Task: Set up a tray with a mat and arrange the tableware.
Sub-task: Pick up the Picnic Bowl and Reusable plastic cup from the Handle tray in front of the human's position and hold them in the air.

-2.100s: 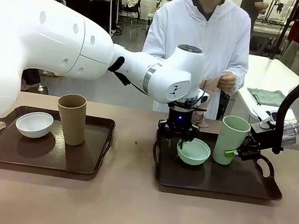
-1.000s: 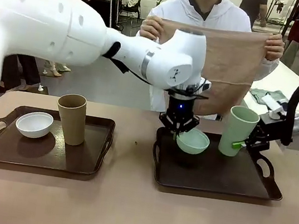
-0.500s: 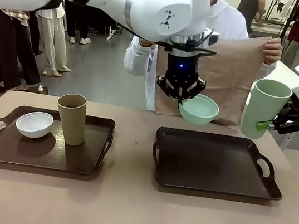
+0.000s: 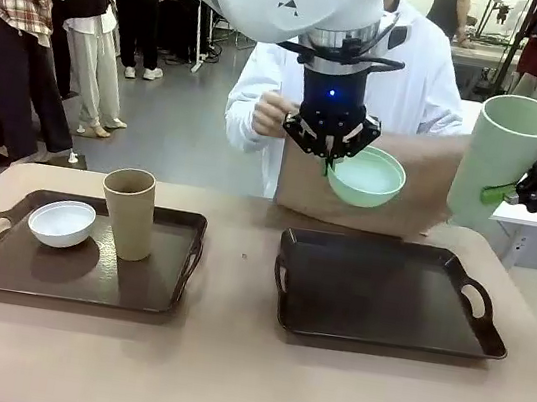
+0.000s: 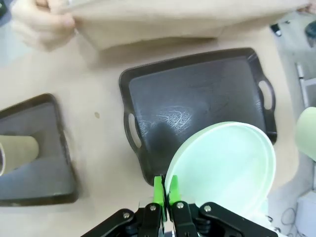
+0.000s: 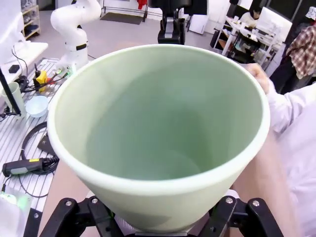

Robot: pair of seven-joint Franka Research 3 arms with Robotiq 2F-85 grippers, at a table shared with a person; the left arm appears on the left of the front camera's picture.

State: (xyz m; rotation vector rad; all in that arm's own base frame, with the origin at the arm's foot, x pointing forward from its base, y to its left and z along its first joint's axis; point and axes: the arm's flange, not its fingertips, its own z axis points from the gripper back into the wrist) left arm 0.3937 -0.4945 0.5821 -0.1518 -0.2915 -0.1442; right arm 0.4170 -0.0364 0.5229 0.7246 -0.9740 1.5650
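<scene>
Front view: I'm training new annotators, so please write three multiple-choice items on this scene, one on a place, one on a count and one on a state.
1. Where does the small white bowl sit?
A) on the left tray
B) on the right tray
C) on the bare table

2. How many pieces stand on the left tray?
A) one
B) two
C) three

3. What is the left tool doing?
A) hanging open
B) shut on the small mint-green bowl
C) shut on a cup

Answers:
1 A, the bowl rests on that tray beside the tall tan-brown cup.
2 B, just that bowl and cup.
3 B, the tool pinches the rim and the bowl hangs in the air.
</scene>
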